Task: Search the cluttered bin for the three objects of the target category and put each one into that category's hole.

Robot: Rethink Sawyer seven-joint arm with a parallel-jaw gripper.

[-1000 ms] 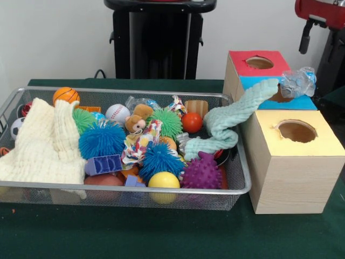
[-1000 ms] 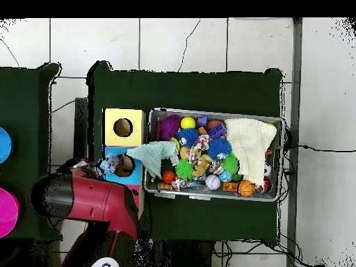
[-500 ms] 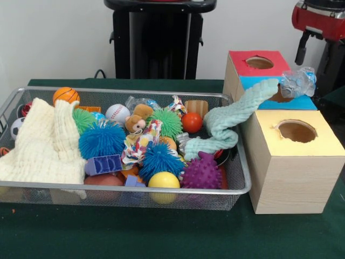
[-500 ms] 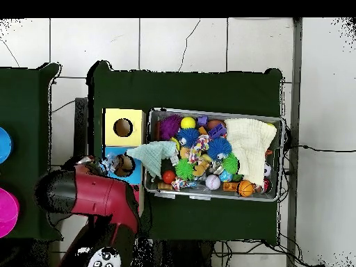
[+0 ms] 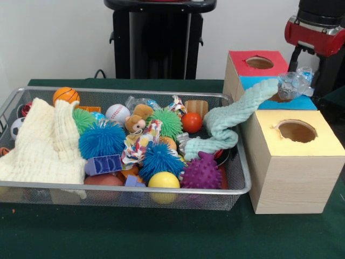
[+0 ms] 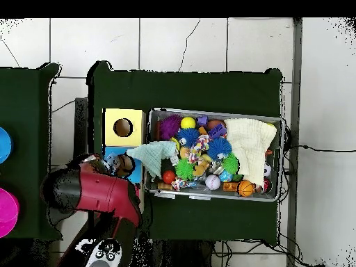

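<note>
A wire mesh bin (image 5: pixel 124 187) holds the clutter; from above its rim (image 6: pixel 212 198) lies right of the boxes. A mint green cloth (image 5: pixel 232 121) hangs out of the bin onto the blue-topped box (image 5: pixel 302 102), reaching its hole. A crumpled clear plastic piece (image 5: pixel 294 83) sits at that hole. The red arm (image 5: pixel 315 35) stands just behind the blue box, above the plastic. From above, the arm (image 6: pixel 97 195) covers the red box and the plastic (image 6: pixel 108 164) shows at its edge. The gripper's fingertips are hidden. A red-topped box (image 5: pixel 242 65) and a yellow-topped box (image 5: pixel 318 143) flank the blue one.
A cream cloth (image 5: pixel 43 145) fills the bin's left end. Spiky blue (image 5: pixel 101 139), green (image 5: pixel 166 123) and purple (image 5: pixel 202 172) balls, a baseball (image 5: pixel 117 113), a small basketball (image 5: pixel 66 95), a yellow ball (image 5: pixel 163 181) and a teddy (image 5: pixel 137 120) crowd the rest.
The red arm has come down at the blue box, slightly leftward in the front view. The clear plastic piece has shifted slightly with it. The bin's contents have not moved.
</note>
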